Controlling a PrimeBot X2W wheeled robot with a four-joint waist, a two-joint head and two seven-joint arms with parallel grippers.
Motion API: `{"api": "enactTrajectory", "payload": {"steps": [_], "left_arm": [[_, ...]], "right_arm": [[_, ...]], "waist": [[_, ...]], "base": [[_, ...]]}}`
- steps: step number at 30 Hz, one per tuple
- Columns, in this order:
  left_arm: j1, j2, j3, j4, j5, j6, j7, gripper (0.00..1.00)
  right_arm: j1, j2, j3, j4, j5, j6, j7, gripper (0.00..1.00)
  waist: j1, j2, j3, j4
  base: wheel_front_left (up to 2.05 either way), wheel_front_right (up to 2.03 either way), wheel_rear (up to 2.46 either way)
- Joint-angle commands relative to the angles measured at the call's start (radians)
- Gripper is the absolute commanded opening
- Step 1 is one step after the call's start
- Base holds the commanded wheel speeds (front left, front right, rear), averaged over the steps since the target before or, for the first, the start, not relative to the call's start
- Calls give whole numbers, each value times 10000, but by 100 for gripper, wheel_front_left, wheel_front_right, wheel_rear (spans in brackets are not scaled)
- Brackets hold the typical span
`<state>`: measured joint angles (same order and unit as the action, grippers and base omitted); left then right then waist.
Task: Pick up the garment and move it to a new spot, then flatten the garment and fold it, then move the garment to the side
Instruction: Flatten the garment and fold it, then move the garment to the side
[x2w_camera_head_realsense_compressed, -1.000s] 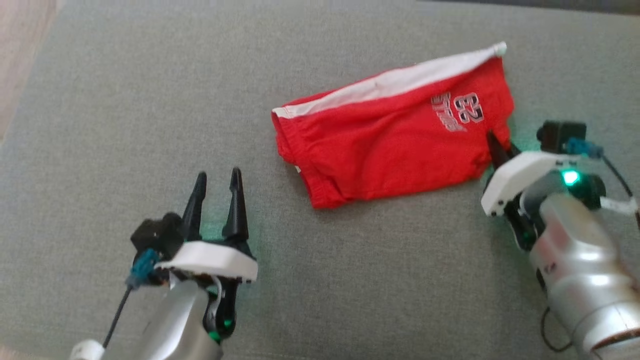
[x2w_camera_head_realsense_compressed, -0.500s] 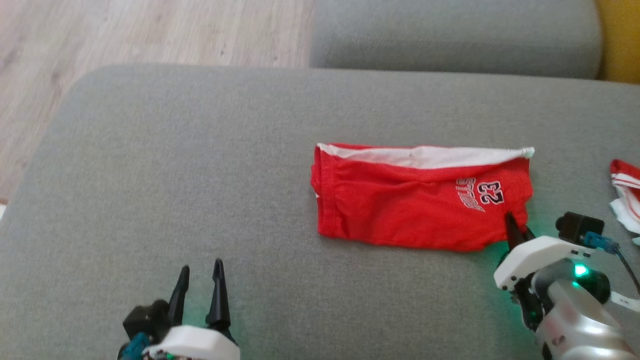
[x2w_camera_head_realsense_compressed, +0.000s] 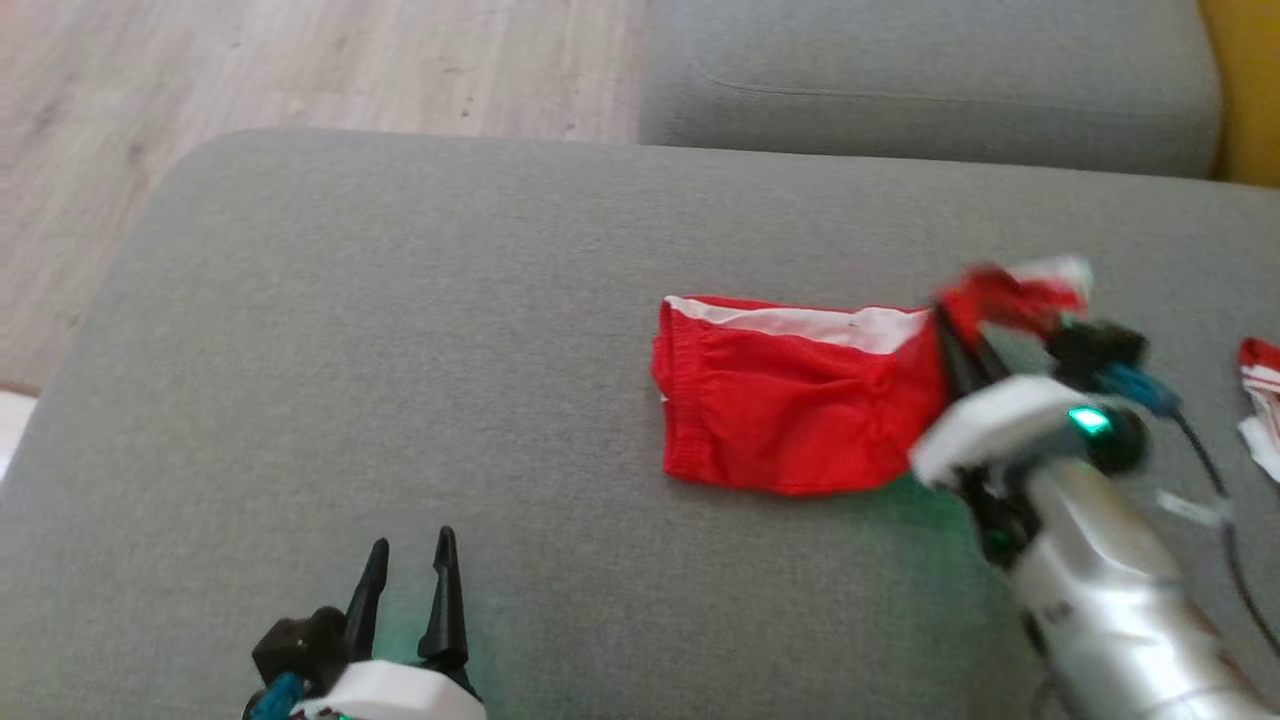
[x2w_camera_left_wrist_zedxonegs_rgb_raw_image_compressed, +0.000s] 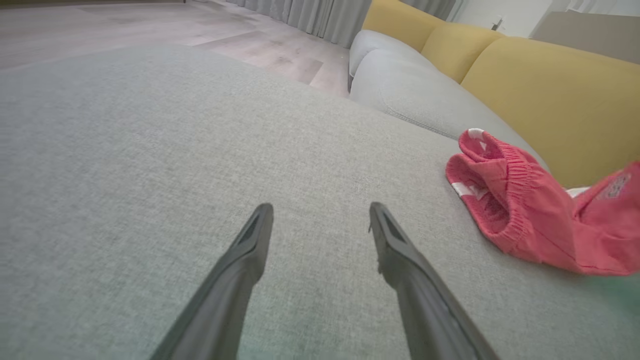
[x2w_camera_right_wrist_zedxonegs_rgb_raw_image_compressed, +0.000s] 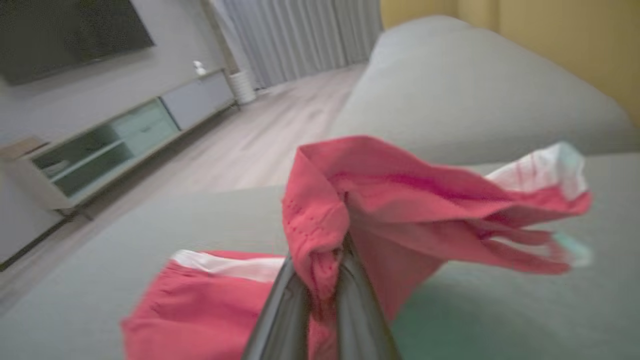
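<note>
The garment (x2w_camera_head_realsense_compressed: 790, 400), red shorts with a white side stripe, lies on the grey sofa seat (x2w_camera_head_realsense_compressed: 450, 350). Its right end is lifted off the cushion and bunched. My right gripper (x2w_camera_head_realsense_compressed: 950, 335) is shut on that raised edge, and the right wrist view shows red cloth (x2w_camera_right_wrist_zedxonegs_rgb_raw_image_compressed: 345, 210) pinched between the two fingers (x2w_camera_right_wrist_zedxonegs_rgb_raw_image_compressed: 280, 310). My left gripper (x2w_camera_head_realsense_compressed: 410, 570) hovers open over bare cushion at the lower left, well apart from the shorts. In the left wrist view the garment (x2w_camera_left_wrist_zedxonegs_rgb_raw_image_compressed: 520, 210) lies to the right of the spread fingers (x2w_camera_left_wrist_zedxonegs_rgb_raw_image_compressed: 245, 265).
Another red and white cloth (x2w_camera_head_realsense_compressed: 1260, 400) lies at the right edge of the seat. A second grey cushion (x2w_camera_head_realsense_compressed: 920, 80) sits behind, with yellow back cushions (x2w_camera_left_wrist_zedxonegs_rgb_raw_image_compressed: 550, 85). Wooden floor (x2w_camera_head_realsense_compressed: 300, 70) lies beyond the seat's rounded far-left corner. A low TV cabinet (x2w_camera_right_wrist_zedxonegs_rgb_raw_image_compressed: 115, 145) stands across the room.
The head camera tilted up, bringing floor and rear cushion into view. My right gripper has lifted the garment's right end and carried it left, so the printed corner is now raised and bunched.
</note>
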<state>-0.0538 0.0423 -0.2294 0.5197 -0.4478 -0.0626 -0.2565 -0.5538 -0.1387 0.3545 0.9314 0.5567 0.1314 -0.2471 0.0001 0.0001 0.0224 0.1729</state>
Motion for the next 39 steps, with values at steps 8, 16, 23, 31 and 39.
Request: {"api": "enactTrajectory", "payload": {"steps": [8, 16, 23, 31, 39], "left_arm": [[-369, 79, 162, 86, 114, -99, -53, 100], [-499, 79, 534, -92, 481, 0, -53, 100], [-645, 79, 1012, -248, 1226, 112, -53, 100], [-608, 79, 1277, -396, 2330, 221, -53, 100], [40, 79, 1250, -829, 2562, 350, -53, 100]], "right_arm": [[68, 874, 3162, -1193, 482, -7, -8, 100], [279, 834, 3230, -1215, 865, -7, -137, 100], [1223, 415, -46, -1950, -1262, -7, -144, 100], [2418, 702, -2385, -2840, -3371, -7, -145, 100], [3521, 878, -2932, -3247, -3665, -7, -146, 100]], "waist": [[-1, -1, -32, 813], [-1, -1, -75, 271], [-1, -1, -177, -425], [-1, -1, -284, -844], [-1, -1, -465, -1064]], "base": [[0, 0, 0], [0, 0, 0], [0, 0, 0], [0, 0, 0], [0, 0, 0]]}}
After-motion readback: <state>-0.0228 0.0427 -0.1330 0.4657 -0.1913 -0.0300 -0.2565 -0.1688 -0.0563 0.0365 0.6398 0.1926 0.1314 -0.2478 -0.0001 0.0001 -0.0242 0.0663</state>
